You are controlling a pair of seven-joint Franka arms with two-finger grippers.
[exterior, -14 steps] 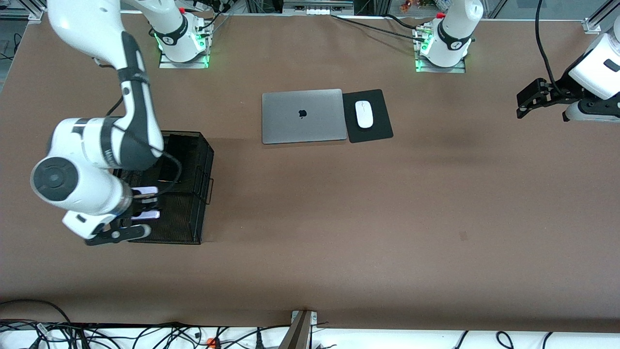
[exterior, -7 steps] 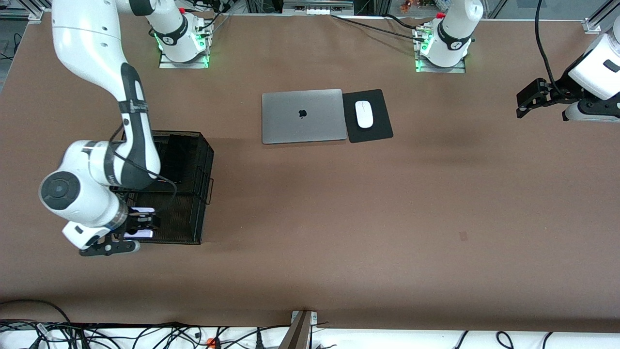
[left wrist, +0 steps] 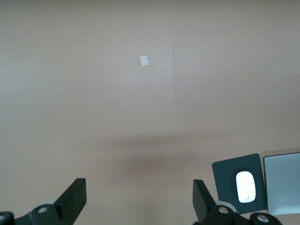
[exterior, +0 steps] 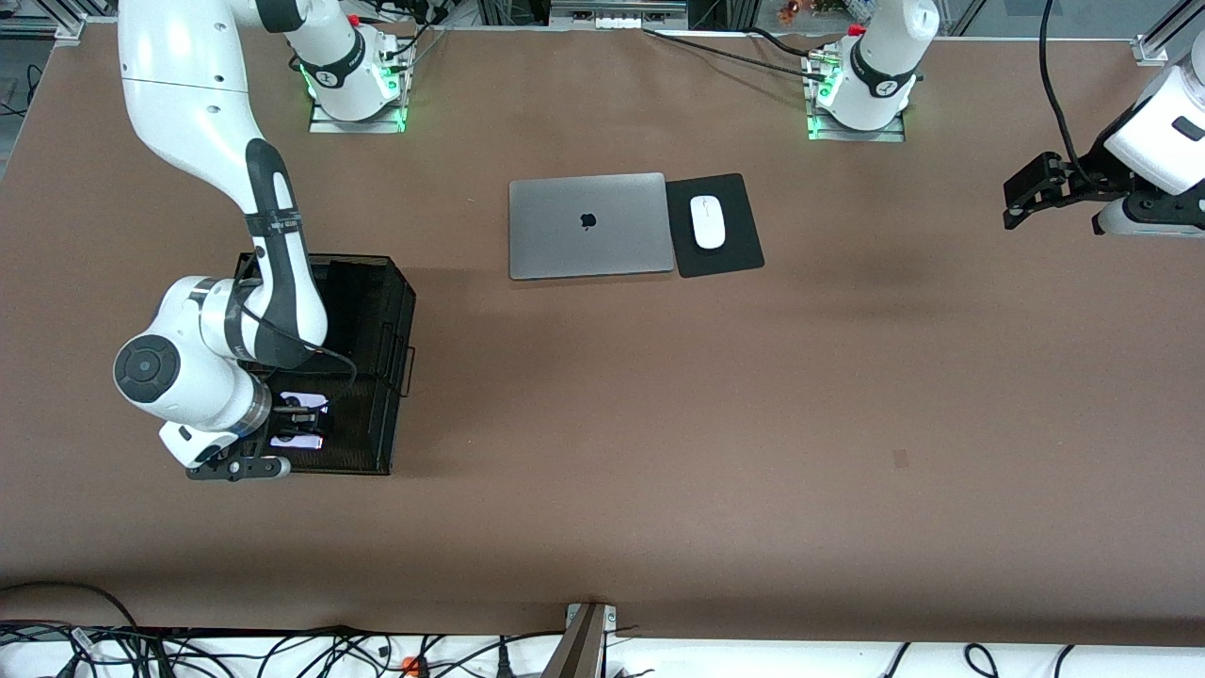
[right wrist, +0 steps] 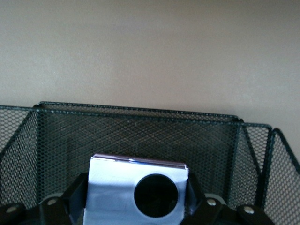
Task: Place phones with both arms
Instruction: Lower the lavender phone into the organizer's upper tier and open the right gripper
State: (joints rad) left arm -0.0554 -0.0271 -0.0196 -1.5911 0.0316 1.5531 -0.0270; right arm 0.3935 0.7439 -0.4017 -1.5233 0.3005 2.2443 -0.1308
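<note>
My right gripper is down inside the black mesh basket, in the part nearer the front camera. It is shut on the lilac flip phone. In the right wrist view the phone stands between the fingers, with one round dark lens showing and the basket's mesh wall just past it. A long black slab phone lies deeper in the basket, partly hidden by the arm. My left gripper hangs open and holds nothing over the table at the left arm's end, waiting.
A shut silver laptop lies mid-table near the bases. Beside it is a white mouse on a black pad. The left wrist view shows bare brown table with the mouse and laptop at its edge.
My right arm has carried the lilac phone lower into the basket and shifted it slightly toward the table's middle. The left arm has not moved.
</note>
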